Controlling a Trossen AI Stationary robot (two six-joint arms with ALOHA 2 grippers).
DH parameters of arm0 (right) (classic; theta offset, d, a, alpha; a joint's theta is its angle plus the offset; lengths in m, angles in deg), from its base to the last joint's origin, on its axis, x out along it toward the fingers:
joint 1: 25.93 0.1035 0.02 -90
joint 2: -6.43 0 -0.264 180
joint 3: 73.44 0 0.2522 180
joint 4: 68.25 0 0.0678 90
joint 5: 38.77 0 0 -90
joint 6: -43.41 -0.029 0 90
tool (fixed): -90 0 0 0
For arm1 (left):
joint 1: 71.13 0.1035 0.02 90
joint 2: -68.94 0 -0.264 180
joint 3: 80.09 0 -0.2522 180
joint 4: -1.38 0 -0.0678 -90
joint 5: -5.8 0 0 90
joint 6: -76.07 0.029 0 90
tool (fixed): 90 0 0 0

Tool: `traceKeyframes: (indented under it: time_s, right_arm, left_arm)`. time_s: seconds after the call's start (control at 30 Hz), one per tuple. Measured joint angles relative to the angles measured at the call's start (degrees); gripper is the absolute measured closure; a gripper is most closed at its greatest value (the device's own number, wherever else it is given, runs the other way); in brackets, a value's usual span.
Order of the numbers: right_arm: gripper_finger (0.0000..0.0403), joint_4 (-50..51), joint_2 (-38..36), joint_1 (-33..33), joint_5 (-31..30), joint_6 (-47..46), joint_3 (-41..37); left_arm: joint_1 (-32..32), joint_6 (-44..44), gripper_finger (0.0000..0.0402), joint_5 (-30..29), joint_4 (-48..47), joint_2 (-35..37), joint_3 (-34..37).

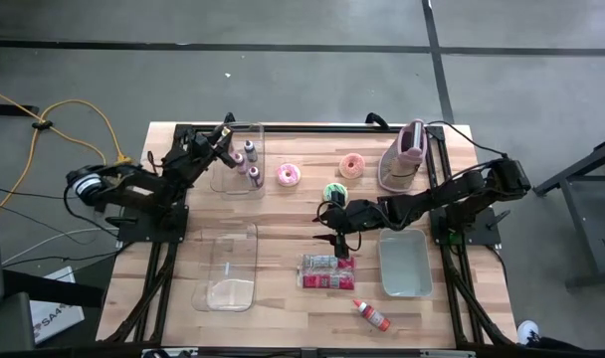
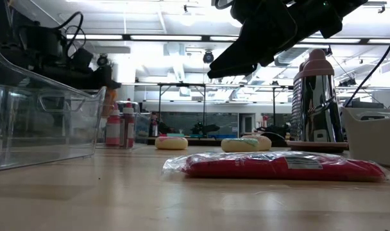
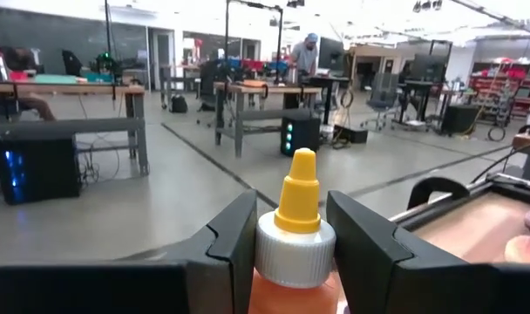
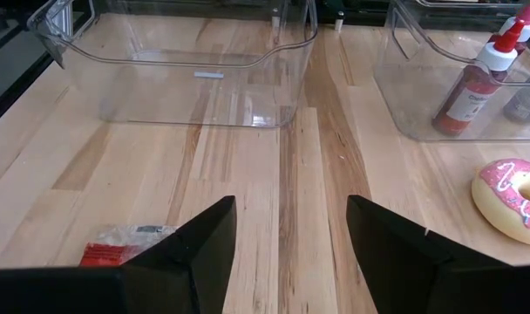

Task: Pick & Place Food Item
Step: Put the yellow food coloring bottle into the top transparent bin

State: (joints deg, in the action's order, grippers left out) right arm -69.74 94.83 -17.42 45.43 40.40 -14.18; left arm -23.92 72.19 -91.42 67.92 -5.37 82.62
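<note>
In the left wrist view, an orange sauce bottle [image 3: 293, 253] with a white collar and yellow nozzle stands upright between the left gripper's [image 3: 291, 253] fingers [image 3: 226, 249]; the jaws pinch it on both sides. Behind it lies a workshop floor with benches, where a person [image 3: 307, 54] stands far off.

In the right wrist view, the right gripper [image 4: 287, 253] hovers over bare tabletop [image 4: 300, 174] with its jaws spread and nothing between them. A red packet [image 4: 117, 249] lies just beside one finger. An empty clear bin [image 4: 186, 61] sits beyond. A second clear bin [image 4: 439, 78] holds a red-capped bottle [image 4: 474, 83], and a pink doughnut [image 4: 513, 196] lies outside it.

In the low view, the red packet [image 2: 278, 165] lies flat on the tabletop, with the right arm overhead.

In the high view, the left gripper [image 1: 221, 139] is at the rear bin [image 1: 238, 159], and the right gripper [image 1: 330, 227] is above the packet [image 1: 326, 270]. A green doughnut [image 1: 334, 191], an orange doughnut [image 1: 352, 165], a grey tray [image 1: 404, 264] and a lying bottle [image 1: 372, 315] are spread around.
</note>
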Motion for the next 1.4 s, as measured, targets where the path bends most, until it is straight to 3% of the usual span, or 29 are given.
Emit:
traceKeyframes:
  time_s: [0.83,1.4]
  right_arm:
    - [0.0196,0.0,0.0,0.0,0.0,0.0,0.0]
    - [0.0196,0.0,0.0,0.0,0.0,0.0,0.0]
  left_arm:
    - [0.0,-1.7,0.0285,-3.9,3.0,-8.7,0.0]
    - [0.0,-5.2,0.0285,-3.3,9.2,-16.1,0.0]
